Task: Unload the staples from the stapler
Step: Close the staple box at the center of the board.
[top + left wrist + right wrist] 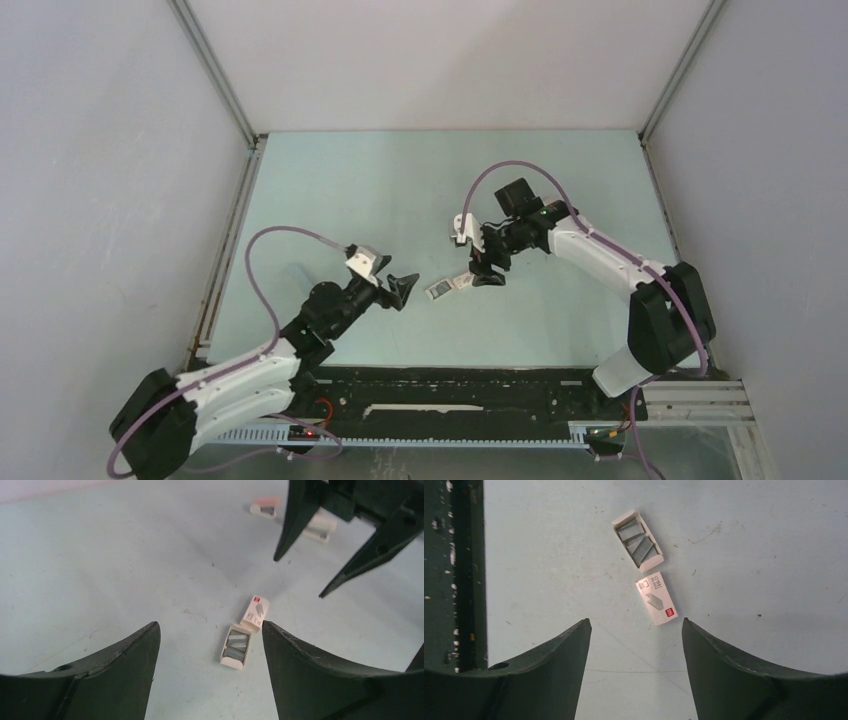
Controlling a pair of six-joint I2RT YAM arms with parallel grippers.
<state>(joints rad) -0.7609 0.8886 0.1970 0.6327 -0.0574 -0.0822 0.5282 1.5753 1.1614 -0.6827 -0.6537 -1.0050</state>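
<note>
The pale green table point(330, 200) takes up most of the top view. The left arm point(240, 375) reaches in from the near left corner, and the right arm point(610, 260) comes from the near right and bends back toward the middle.

The left claw point(210, 627) has its fingers spread wide with nothing between them. The right claw point(635, 622) is also spread and empty. Its tips are off the table, just across a small box from the left claw.

The box lies flat on the table between the two claws, in two parts. One is a white sleeve point(656, 599) with a red mark. The other is an open tray point(625, 518), lying end to end just beside the sleeve.

The staples point(639, 544) are in the tray, as a few grey strips, some of them askew.

Farther back in the left wrist view is a small pinkish thing point(265, 505), too blurred to name.
</note>
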